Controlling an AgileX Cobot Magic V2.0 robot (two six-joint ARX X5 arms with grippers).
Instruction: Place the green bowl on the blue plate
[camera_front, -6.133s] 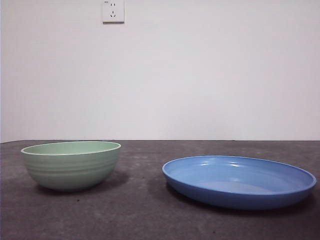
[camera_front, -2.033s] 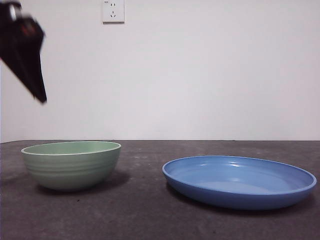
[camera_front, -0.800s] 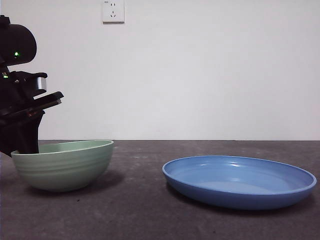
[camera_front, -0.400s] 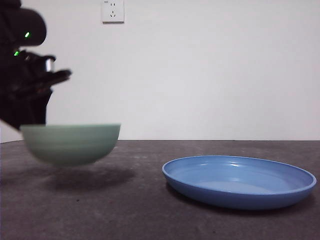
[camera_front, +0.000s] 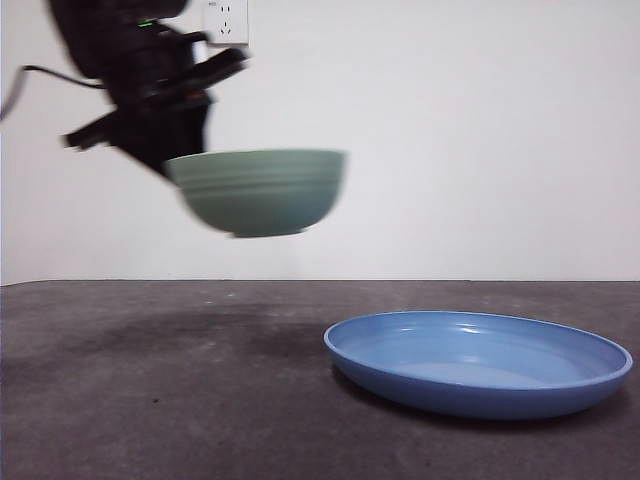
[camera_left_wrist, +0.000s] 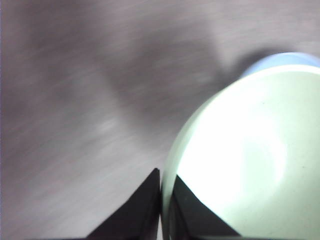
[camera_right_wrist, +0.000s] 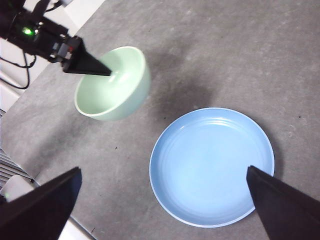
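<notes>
Left pincer (camera_left_wrist: 161, 200) clamped on rim of green bowl (camera_front: 258, 192), one jaw inside, one outside. Bowl airborne, upright, well above desk (camera_front: 150, 400), beside blue plate (camera_front: 478, 362), not over it. Right pincer (camera_right_wrist: 165, 210) spread wide, high above plate, empty.

Green bowl (camera_front: 258, 192) hung above the table (camera_front: 150, 400), left of the blue plate (camera_front: 478, 362), which lay on the table; the two apart.
</notes>
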